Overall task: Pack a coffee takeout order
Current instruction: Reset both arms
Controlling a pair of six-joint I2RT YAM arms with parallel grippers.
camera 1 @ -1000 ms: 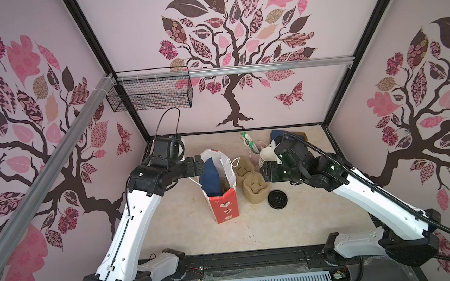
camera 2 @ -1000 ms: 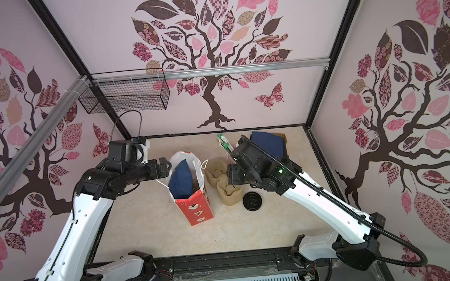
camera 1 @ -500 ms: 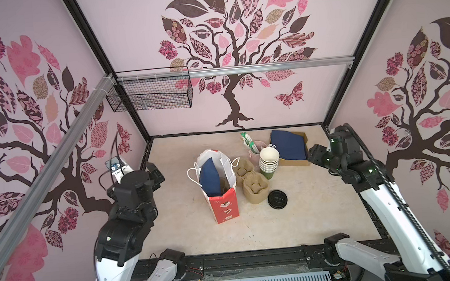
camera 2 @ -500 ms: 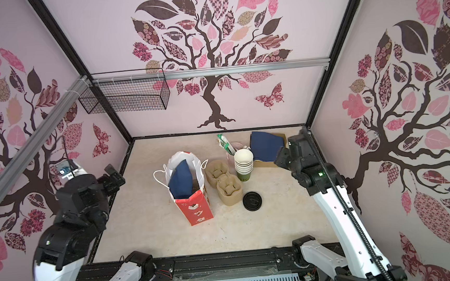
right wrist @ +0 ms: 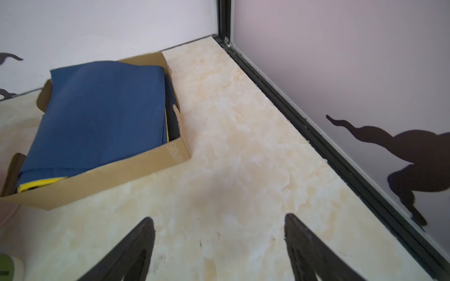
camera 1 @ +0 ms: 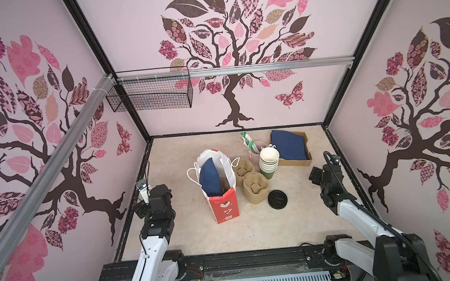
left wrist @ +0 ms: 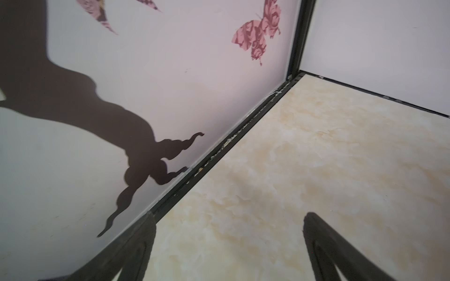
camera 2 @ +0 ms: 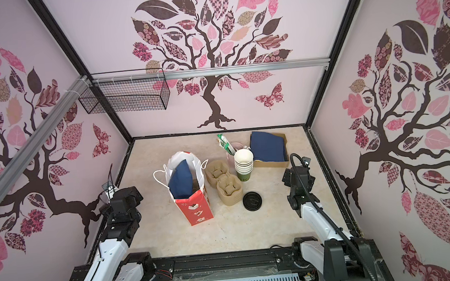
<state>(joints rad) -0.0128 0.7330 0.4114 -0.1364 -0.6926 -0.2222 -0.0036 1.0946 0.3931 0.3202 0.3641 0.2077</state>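
Where one lid point(camera 1: 277, 198) lies, a carrier point(camera 1: 256, 189) and perhaps six cups point(camera 1: 268, 161) stand.

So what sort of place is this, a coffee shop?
Probably not: it looks like a robot test booth. Two robot arms stand inside tree-decal walls, with a paper cup stack, a moulded-pulp cup carrier and a red paper bag.

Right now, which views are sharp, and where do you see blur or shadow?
Both top views: sharp, evenly lit, wide-angle stretch at edges. Left wrist view: near gripper fingers blurred. Right wrist view: faint shadow on the table, cardboard box fairly sharp.
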